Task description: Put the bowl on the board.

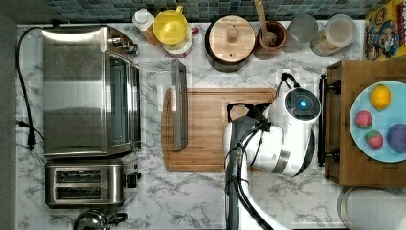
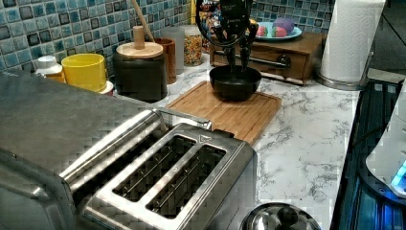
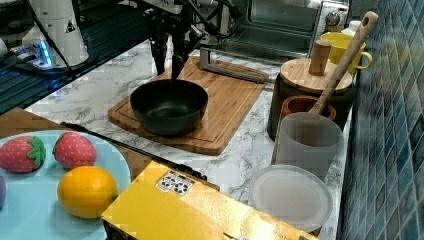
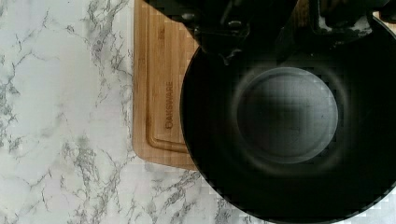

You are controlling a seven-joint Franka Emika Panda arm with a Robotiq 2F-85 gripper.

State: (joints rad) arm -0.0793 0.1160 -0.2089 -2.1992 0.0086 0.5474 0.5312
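Bowl (image 3: 169, 106) — round, glossy black, plain inside and out, with a flat paler-looking circle at the bottom in the wrist view (image 4: 287, 114). It sits upright on the board (image 3: 227, 107), at the end nearest the lower left of the right view; in the left view it stands at the board's far end (image 2: 235, 82), middle of the frame. Board is light-brown wood with rounded corners and a rim groove; the wrist view shows "OAKSWARE" printed along one edge (image 4: 161, 107). Gripper (image 3: 168, 60) hangs above the bowl's rim, in the upper middle of the right view; its two dark fingers (image 2: 230, 55) stand a narrow gap apart and straddle the far rim in that view — whether they pinch the rim or merely flank it, I cannot tell. In the top view the white arm (image 1: 282, 132) covers the bowl, right of centre.
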